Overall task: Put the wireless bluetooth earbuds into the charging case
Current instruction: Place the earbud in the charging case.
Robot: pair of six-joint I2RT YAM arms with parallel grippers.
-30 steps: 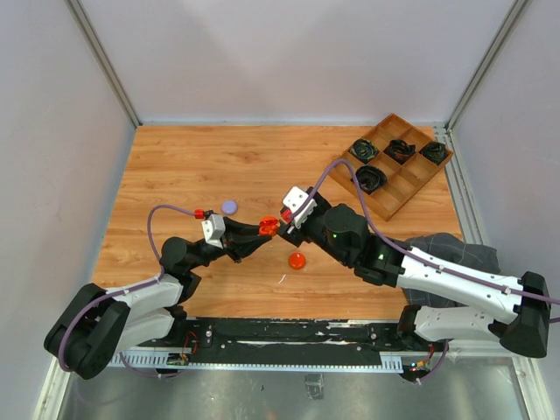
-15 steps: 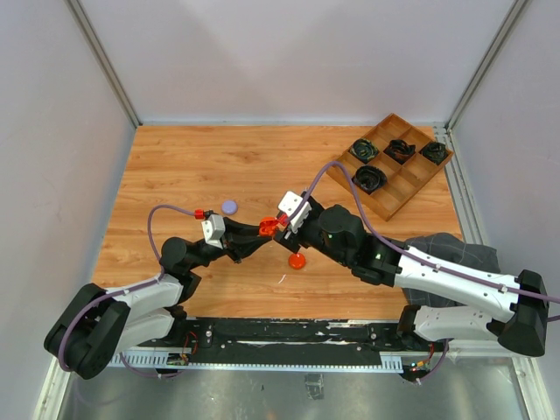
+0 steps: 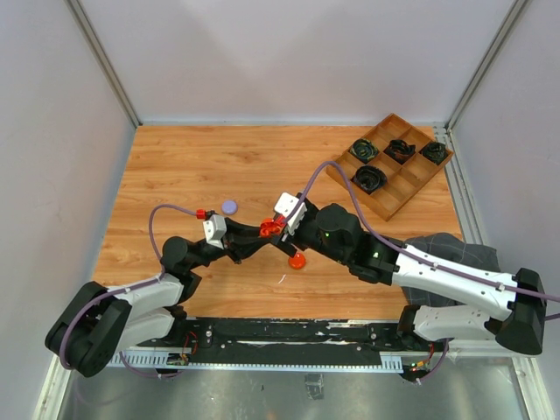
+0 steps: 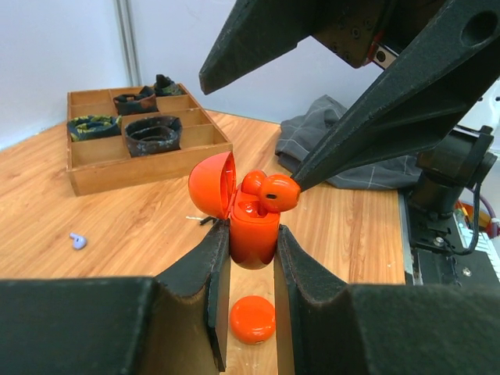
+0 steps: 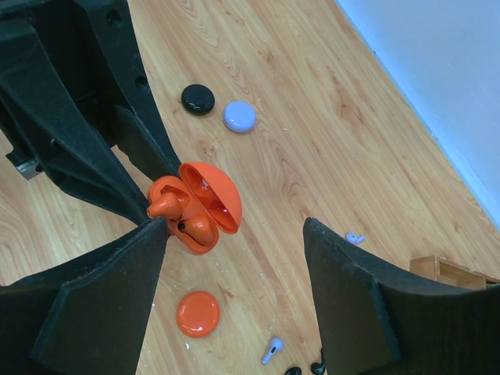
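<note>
Orange charging case, lid open, was mostly hidden in top view, wedged btwn the two claws. Couldn't tell from either wrist view whether the two orange earbuds sat fully in their wells; both stood proud of the rim. Dark bits at bottom edge of right wrist view were cut off, unidentifiable. L gripper was clamped tight on case body, holding it upright over an orange disc on the table. R gripper was spread wide w/ nothing gripped; one fingertip touched the nearer bud, other finger well apart. Lilac bud lay loose on table, near tray.
</note>
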